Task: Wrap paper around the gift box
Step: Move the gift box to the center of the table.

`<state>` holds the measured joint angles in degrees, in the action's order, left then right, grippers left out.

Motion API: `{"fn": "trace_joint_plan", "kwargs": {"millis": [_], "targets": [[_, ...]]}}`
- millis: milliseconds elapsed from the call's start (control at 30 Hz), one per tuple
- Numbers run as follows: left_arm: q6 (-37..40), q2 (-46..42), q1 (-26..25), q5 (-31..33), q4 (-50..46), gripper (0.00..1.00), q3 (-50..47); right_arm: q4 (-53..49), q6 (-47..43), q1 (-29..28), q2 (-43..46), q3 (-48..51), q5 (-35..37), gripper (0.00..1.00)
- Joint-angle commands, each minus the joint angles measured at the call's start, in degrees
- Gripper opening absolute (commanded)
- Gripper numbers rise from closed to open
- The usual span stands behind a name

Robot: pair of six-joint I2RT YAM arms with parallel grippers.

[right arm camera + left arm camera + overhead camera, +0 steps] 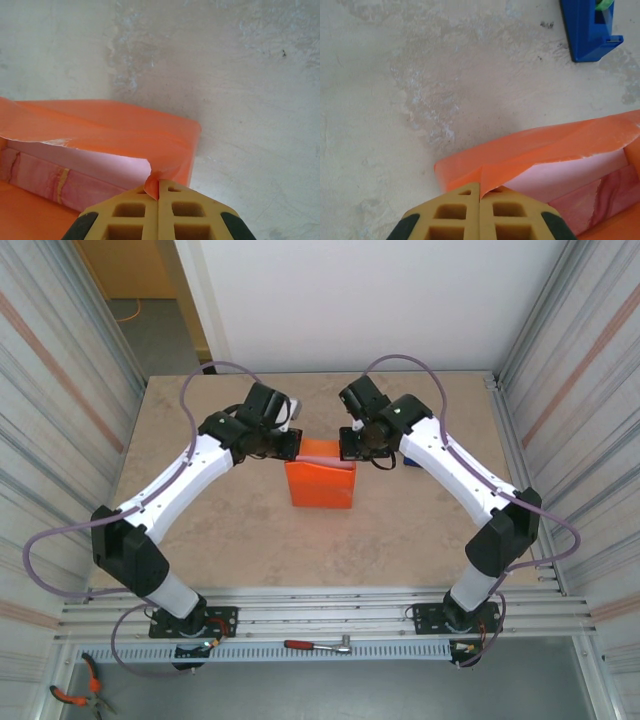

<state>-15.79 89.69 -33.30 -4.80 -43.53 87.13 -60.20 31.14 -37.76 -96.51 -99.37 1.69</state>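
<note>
Both sets of jaws are pinched shut on the paper (545, 145): the left gripper (479, 192) holds one raised corner at the bottom of its wrist view, and the right gripper (158, 185) holds the opposite corner. To fold this flap well, I judge I should move both together, level and taut, so the thin matte orange sheet creases without tearing; its free edge looks ragged. The gift box (615, 197), pink marbled and flat-sided, sits inside the fold at lower right. The mottled stone-look table (420, 75) carries a blue tape dispenser (587, 30) at upper right.
</note>
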Motion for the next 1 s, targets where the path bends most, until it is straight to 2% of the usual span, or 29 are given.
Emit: {"fn": "trace_joint_plan", "kwargs": {"millis": [0, 233, 467, 533, 600, 700, 833, 900, 967], "targets": [[1.15, -0.11, -0.49, -0.12, -1.31, 0.00, 2.73, -1.90, -0.90, 0.72, 0.40, -1.02, -0.39, 0.00], [0.65, -1.56, -0.63, -0.30, 1.70, 0.00, -0.80, 1.68, 0.72, 1.08, 2.19, 3.75, -1.03, 0.00], [-1.43, -5.24, -0.58, 0.24, 10.44, 0.01, -13.28, 9.76, 4.36, 1.52, 4.07, 13.30, -5.68, 0.08], [-1.65, -6.14, -0.58, 0.69, 11.41, 0.05, -15.24, 10.45, 4.72, 1.59, 5.17, 14.11, -5.92, 0.18], [-1.61, -7.29, -0.46, 1.32, 11.88, 0.15, -16.10, 10.72, 4.81, 1.79, 6.47, 14.03, -5.94, 0.37], [-1.35, -9.30, 0.61, 1.55, 12.39, 0.39, -15.64, 11.05, 4.99, 2.88, 9.21, 13.58, -6.16, 0.56], [-1.09, -13.43, 2.88, 1.91, 14.40, 0.71, -15.54, 12.97, 5.75, 4.60, 13.85, 15.09, -6.75, 0.70], [-1.42, -16.82, 4.23, 2.33, 16.56, 0.82, -16.94, 15.24, 5.87, 5.07, 16.68, 17.19, -7.13, 0.76], [-1.78, -20.20, 5.42, 2.54, 19.05, 0.89, -19.20, 17.00, 5.94, 5.38, 19.01, 19.45, -7.41, 0.80]]}}
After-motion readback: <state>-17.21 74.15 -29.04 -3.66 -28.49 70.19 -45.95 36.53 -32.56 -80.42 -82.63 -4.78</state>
